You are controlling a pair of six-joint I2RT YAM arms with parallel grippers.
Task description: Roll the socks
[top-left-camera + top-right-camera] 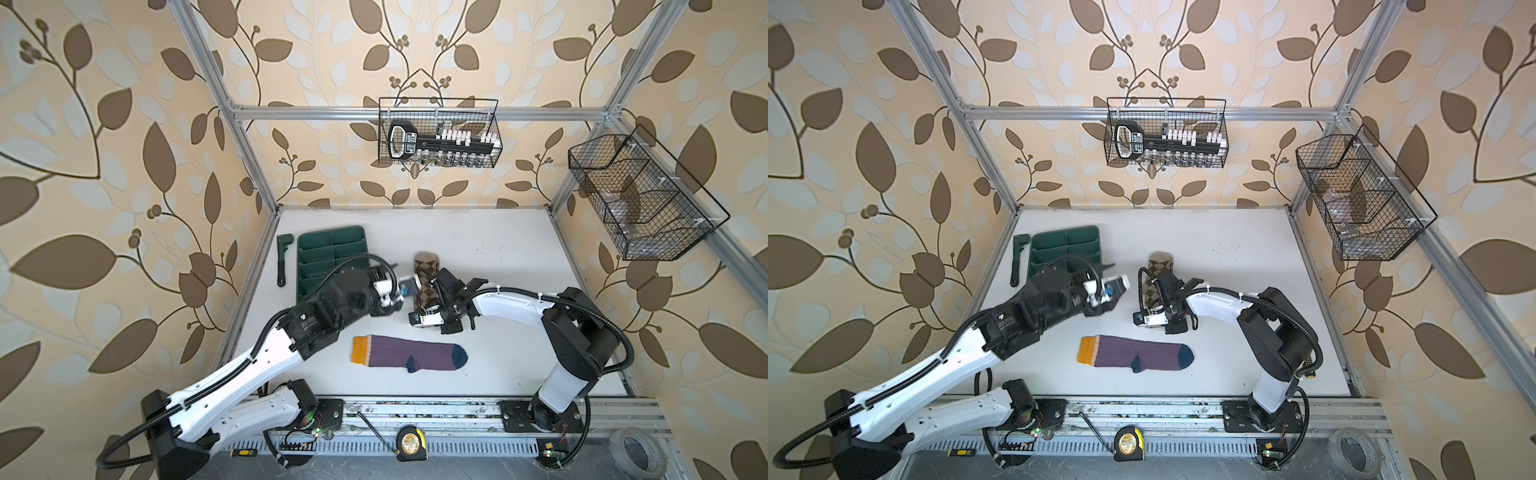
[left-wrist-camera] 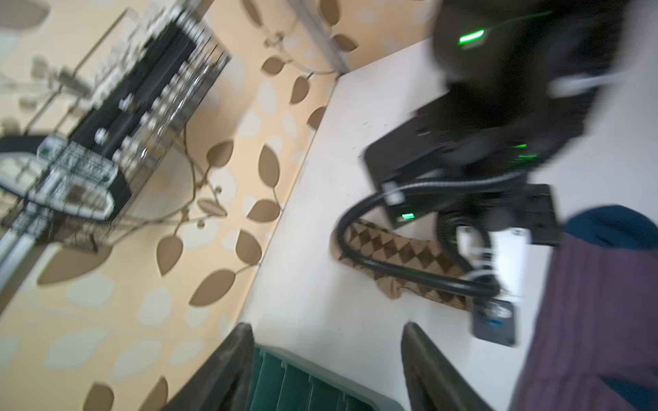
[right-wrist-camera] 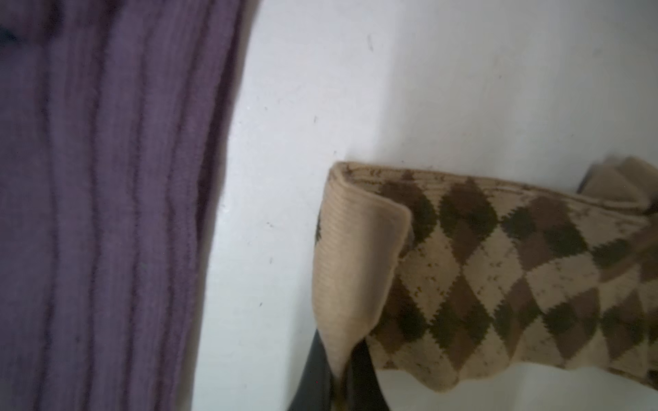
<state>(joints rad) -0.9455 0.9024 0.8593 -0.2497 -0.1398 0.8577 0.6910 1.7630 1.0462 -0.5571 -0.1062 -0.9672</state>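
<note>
The right gripper (image 3: 338,380) is clamped on the folded cuff of the beige sock (image 3: 498,270), which stretches away beneath its arm. The left gripper (image 2: 327,331) hangs high above the table with 2 fingers spread, empty, near the tray (image 2: 302,388); the purple sock (image 1: 409,352) lies flat nearby.

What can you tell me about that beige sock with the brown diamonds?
The argyle sock is a soft beige knit with brown and dark olive diamonds and a plain ribbed cuff. It lies stretched out on the white table, its rounded far end toward the back wall, partly hidden under the right arm in both top views. The right gripper pinches the cuff, which is lifted and folded back over the diamonds. The purple sock lies apart from it.
</note>
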